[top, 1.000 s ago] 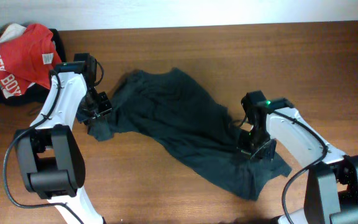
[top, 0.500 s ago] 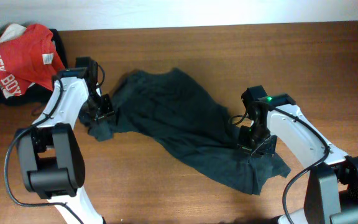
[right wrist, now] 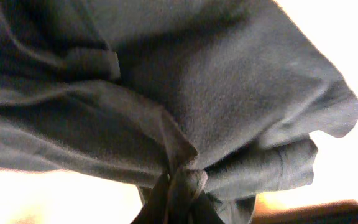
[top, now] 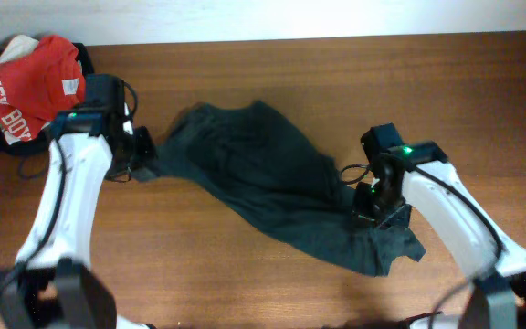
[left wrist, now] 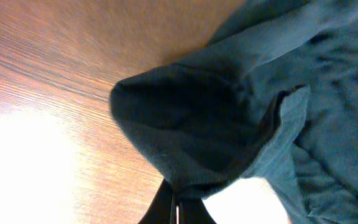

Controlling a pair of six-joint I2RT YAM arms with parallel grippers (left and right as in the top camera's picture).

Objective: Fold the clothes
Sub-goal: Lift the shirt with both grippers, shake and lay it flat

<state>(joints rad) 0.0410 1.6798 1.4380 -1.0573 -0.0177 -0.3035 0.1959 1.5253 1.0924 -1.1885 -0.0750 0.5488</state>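
Crumpled dark garment (top: 263,174) sprawls across wooden table (top: 336,82). Left gripper (top: 141,157) is clamped on one end. Right gripper (top: 379,208) pinches a bunched fold at the other.

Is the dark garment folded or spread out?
Spread, not folded: the dark garment lies stretched diagonally between the left gripper and right gripper, each pinching an end.

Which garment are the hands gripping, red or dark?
The dark garment stretched across the middle: the left hand pinches one end, the right hand the other. The red T-shirt lies bunched at the far left, untouched.
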